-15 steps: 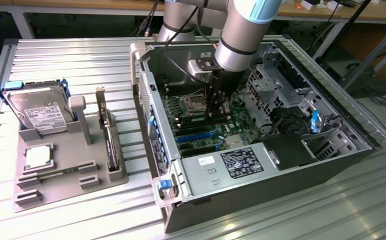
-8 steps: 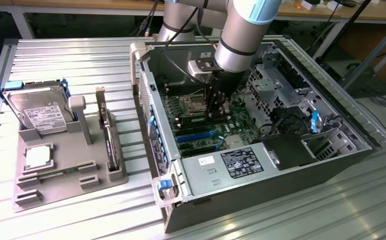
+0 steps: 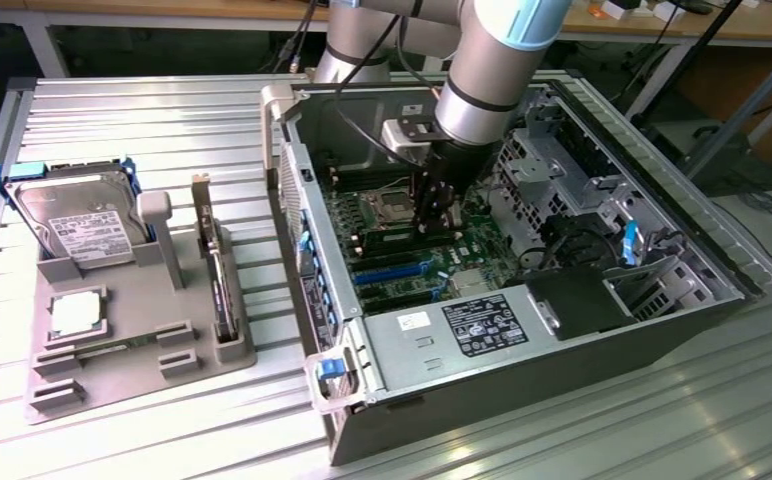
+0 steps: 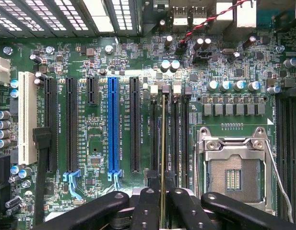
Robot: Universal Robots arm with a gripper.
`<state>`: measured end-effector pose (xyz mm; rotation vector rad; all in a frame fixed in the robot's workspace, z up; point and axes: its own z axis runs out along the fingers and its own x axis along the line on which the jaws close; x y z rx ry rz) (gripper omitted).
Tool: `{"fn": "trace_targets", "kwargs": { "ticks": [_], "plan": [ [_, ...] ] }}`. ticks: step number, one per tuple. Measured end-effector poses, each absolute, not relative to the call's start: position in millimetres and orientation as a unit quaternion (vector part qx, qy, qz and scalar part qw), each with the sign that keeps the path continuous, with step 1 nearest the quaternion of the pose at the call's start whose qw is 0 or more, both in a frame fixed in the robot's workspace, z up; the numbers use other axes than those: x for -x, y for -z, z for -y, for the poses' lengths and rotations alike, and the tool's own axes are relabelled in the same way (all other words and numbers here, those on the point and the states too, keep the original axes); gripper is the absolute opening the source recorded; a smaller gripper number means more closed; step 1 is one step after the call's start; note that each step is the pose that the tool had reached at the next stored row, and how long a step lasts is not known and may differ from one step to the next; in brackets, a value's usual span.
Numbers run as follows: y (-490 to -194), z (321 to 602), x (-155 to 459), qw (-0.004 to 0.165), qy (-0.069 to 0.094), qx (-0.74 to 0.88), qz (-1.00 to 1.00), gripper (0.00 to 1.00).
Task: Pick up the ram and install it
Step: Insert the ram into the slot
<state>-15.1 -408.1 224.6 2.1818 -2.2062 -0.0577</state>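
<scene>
The ram (image 4: 163,143) appears edge-on as a thin green-gold strip, lined up over one of the dark memory slots (image 4: 153,139) beside the empty processor socket (image 4: 231,175). My gripper (image 4: 163,203) is shut on the ram, with a black finger (image 4: 147,208) on each side of its top edge. I cannot tell whether the stick's lower edge touches the slot. In the exterior view my gripper (image 3: 436,222) reaches down into the open computer case (image 3: 493,330), just above the motherboard (image 3: 406,265).
A grey tray (image 3: 133,370) at the exterior view's left holds a hard drive (image 3: 86,225), a square silver processor chip (image 3: 77,312) and a dark expansion card (image 3: 215,270). Drive cages (image 3: 560,190) and case walls crowd the arm. A blue slot (image 4: 113,129) lies beside the memory slots.
</scene>
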Motion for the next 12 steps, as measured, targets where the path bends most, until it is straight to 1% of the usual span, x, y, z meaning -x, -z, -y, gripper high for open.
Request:
{"fn": "trace_targets", "kwargs": {
  "ticks": [12],
  "plan": [
    [-224.6, 408.5, 15.2, 0.02, 0.018, -0.719, 0.695, 0.14]
  ]
}}
